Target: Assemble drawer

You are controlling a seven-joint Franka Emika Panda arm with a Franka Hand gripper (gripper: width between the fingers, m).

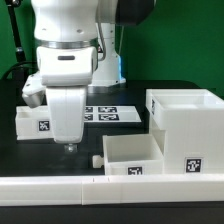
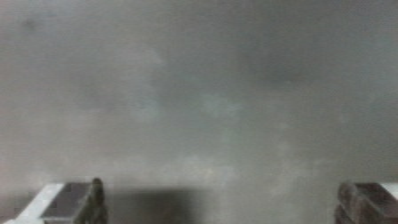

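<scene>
Gripper [image 1: 68,146]: fingers wide apart, empty, above bare table [image 1: 30,160], well apart from drawer casing [image 1: 186,120]. Tagged tray [image 1: 134,155]: just beside casing. Second tray [image 1: 38,122]: well apart from casing, beyond gripper. Recommended: centre over one tray wall, descend squarely, then close.

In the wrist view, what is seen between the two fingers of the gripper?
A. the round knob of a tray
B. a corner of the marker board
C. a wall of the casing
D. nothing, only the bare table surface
D: the gripper has its fingers wide apart at the edges of the picture, and only the plain grey table shows between them.
</scene>
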